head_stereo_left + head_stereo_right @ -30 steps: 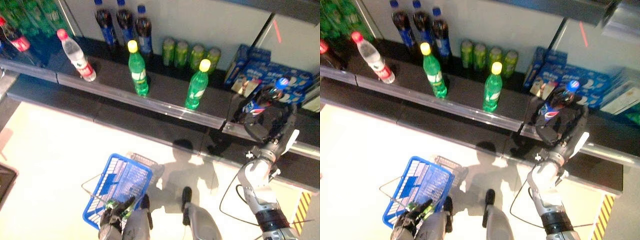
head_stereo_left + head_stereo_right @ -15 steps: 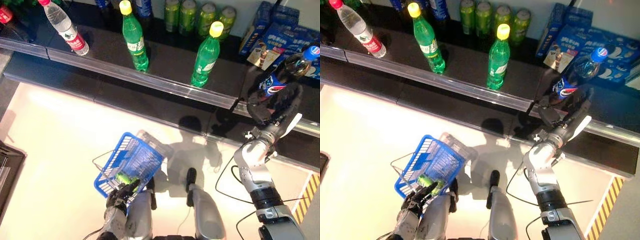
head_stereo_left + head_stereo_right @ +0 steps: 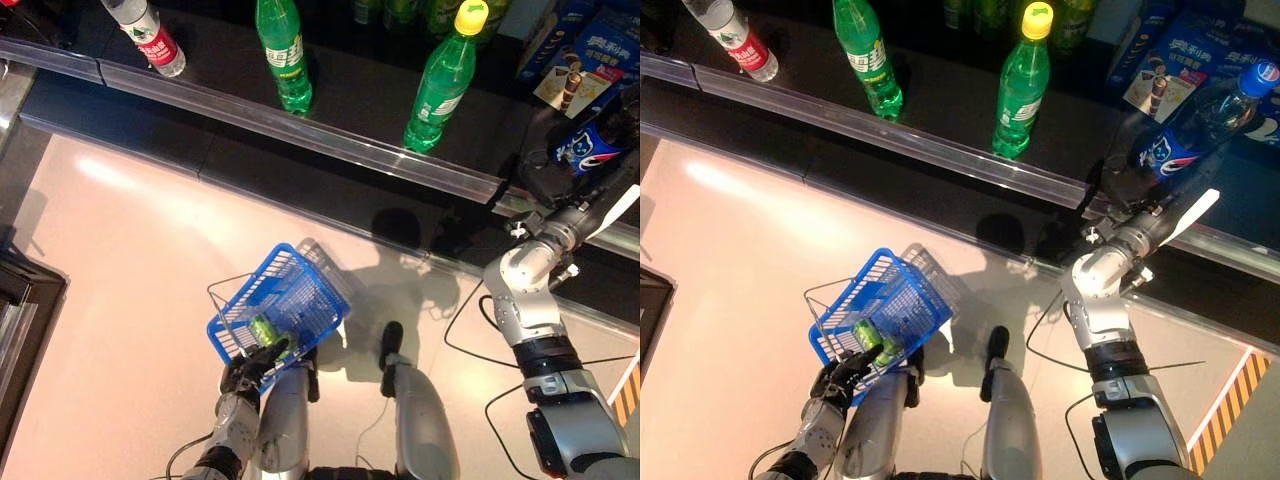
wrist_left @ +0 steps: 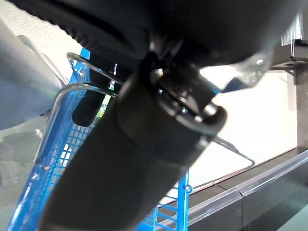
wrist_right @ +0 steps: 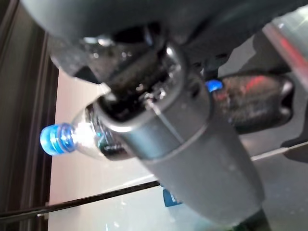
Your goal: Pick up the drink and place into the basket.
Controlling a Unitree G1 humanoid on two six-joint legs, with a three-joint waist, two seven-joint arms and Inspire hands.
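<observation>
A dark shelf point(image 3: 340, 110) with a clear front rail ran across the top of the head views above a pale floor point(image 3: 130, 260), carrying two green bottles point(image 3: 1025, 85) near twelve o'clock and a clear water bottle point(image 3: 735, 40) at about ten. At two o'clock the right hand point(image 3: 1140, 185) had its dark fingers still open round the body of the cola bottle point(image 3: 1195, 130), whose blue cap tilted up and away past the fingers, over the shelf's right end. Down at seven o'clock the left hand point(image 3: 845, 372) was curled on the wire handle of the blue basket point(image 3: 885, 300), which already held a green can point(image 3: 868, 338) just beyond its fingers.
</observation>
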